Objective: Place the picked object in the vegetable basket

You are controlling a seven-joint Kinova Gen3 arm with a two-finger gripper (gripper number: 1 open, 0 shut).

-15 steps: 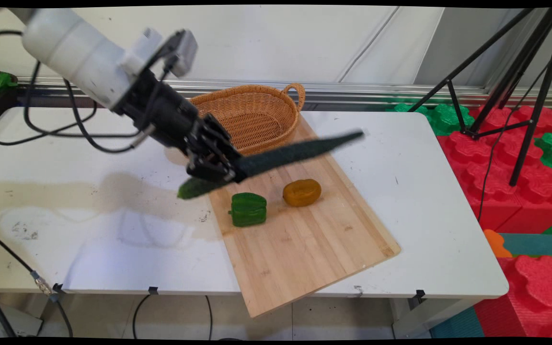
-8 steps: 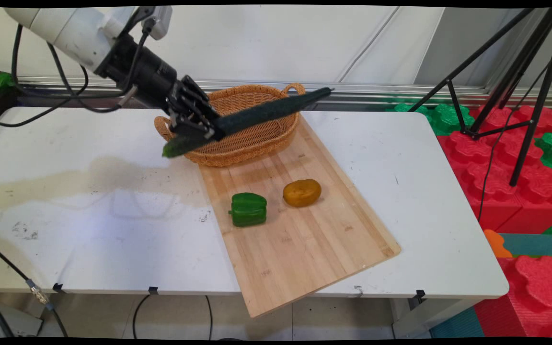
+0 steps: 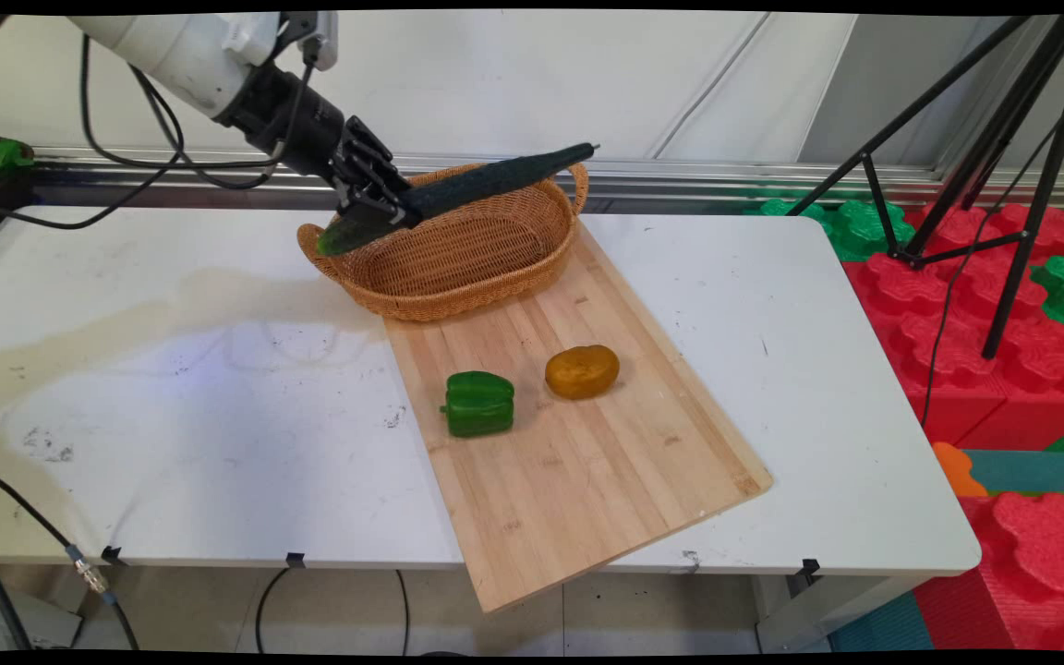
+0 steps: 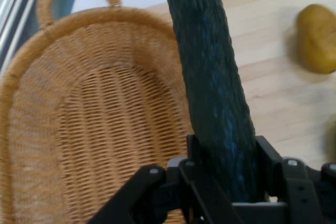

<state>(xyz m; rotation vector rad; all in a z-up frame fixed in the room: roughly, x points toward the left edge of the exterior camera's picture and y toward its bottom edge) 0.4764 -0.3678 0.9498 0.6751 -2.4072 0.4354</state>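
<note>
- My pincer (image 3: 391,214) is clenched on a long dark green cucumber (image 3: 495,182), gripping it close to its paler, blunter end, with most of its length sticking out past my fingers.
- In my hand view the cucumber (image 4: 212,82) rises from between my two black fingers (image 4: 265,156) and runs up out of the top of the frame; both fingers press against its sides.
- I hold the cucumber in the air, tilted: its short end hangs lower by the basket's left rim, its long end points up and to the right, above the far handle.
- Under the cucumber sits an oval wicker basket (image 3: 421,296) with a loop handle at each end. The cucumber crosses above its opening, and I cannot tell whether it touches the rim.
- The hand view shows the basket's woven floor (image 4: 100,129) bare to the left of the cucumber.
- The basket rests on the far end of a wooden cutting board (image 3: 587,471), which lies at an angle on the white table (image 3: 172,388) and overhangs its near edge.
- On the board, well apart from me, lie a green bell pepper (image 3: 478,404) and, just to its right, a brownish-yellow potato (image 3: 582,371); the two are near but not touching.
- The potato (image 4: 317,38) also shows at the right edge of my hand view, on the board.
</note>
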